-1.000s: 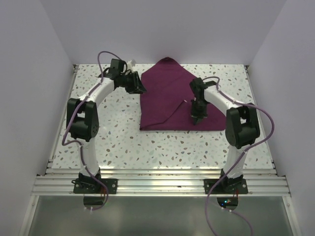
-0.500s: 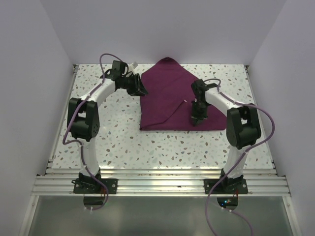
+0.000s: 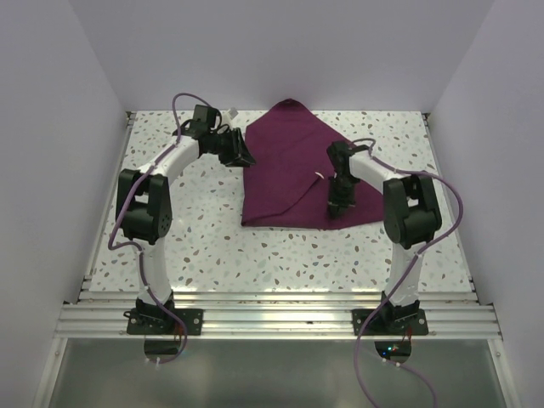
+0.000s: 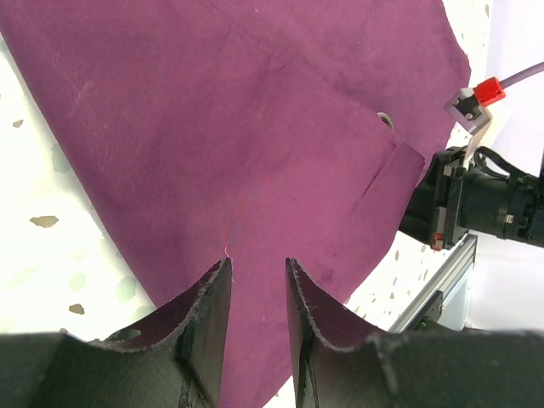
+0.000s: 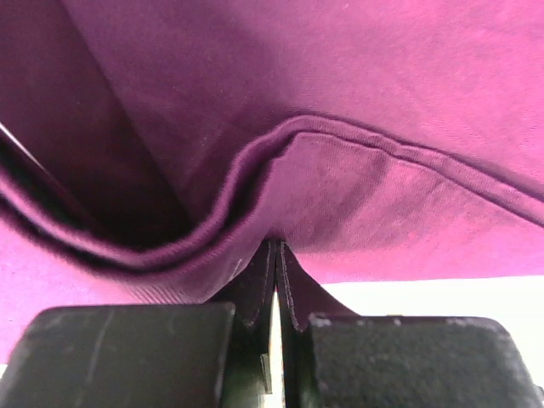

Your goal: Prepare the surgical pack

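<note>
Cloth (image 3: 289, 166) apex points far; right pincer (image 5: 276, 251) presses on cloth, shut and empty, left pincer (image 4: 257, 270) parted, empty.

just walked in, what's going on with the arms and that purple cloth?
Both arms are working on the plum-purple cloth, which lies folded over on the speckled table. The right gripper is shut and empty, pressing on the cloth near its front side. The left gripper is over the cloth's left edge, jaws apart, holding nothing.
</note>
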Tool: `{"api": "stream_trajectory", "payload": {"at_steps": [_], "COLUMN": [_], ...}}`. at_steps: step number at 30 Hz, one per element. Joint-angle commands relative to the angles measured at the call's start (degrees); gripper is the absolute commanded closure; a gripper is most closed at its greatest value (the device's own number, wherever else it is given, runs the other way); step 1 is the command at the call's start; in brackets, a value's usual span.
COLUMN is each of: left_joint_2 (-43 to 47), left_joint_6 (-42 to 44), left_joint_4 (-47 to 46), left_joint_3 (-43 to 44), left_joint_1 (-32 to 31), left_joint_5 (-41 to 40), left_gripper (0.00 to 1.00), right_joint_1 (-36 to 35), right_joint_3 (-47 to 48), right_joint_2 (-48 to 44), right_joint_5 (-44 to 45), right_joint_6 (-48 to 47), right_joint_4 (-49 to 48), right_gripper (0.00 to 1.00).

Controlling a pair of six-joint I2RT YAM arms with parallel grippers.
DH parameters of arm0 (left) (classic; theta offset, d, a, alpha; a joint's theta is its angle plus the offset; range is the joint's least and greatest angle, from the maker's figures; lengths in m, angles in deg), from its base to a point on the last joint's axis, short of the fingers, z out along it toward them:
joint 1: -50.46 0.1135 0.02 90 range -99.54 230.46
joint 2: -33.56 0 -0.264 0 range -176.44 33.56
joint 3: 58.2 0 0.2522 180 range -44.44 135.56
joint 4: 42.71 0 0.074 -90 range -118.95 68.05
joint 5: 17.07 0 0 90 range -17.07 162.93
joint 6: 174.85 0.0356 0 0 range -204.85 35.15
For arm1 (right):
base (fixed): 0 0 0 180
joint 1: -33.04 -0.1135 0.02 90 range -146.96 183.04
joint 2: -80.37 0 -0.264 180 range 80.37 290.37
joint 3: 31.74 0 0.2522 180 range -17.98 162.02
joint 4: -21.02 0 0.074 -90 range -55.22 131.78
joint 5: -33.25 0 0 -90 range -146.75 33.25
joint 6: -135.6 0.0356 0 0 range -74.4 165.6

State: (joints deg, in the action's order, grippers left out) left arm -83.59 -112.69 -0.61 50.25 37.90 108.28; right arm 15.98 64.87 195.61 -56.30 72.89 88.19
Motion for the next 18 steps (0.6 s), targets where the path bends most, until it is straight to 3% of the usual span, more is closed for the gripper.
{"api": "stream_trajectory", "payload": {"at_steps": [1, 11, 18], "left_joint_2": [0.9, 0.5, 0.8], "left_joint_6": [0.8, 0.6, 1.1], "left_joint_4": [0.0, 0.0, 0.7], "left_joint_3": [1.5, 2.2, 2.5], "left_joint_1": [0.3, 0.5, 0.9], "left_joint_5": [1.6, 2.1, 2.3], "left_gripper": [0.65, 0.65, 0.65], "right_joint_1": [2.1, 7.9, 9.8], "right_joint_3": [1.6, -4.7, -6.7], "right_joint_2": [-4.6, -7.2, -3.8], "right_joint_5": [2.4, 5.8, 5.9], "right_joint_6": [-0.5, -2.5, -2.2], "right_joint_4": [1.0, -0.1, -2.0], "right_gripper": [1.00, 1.00, 1.00]}}
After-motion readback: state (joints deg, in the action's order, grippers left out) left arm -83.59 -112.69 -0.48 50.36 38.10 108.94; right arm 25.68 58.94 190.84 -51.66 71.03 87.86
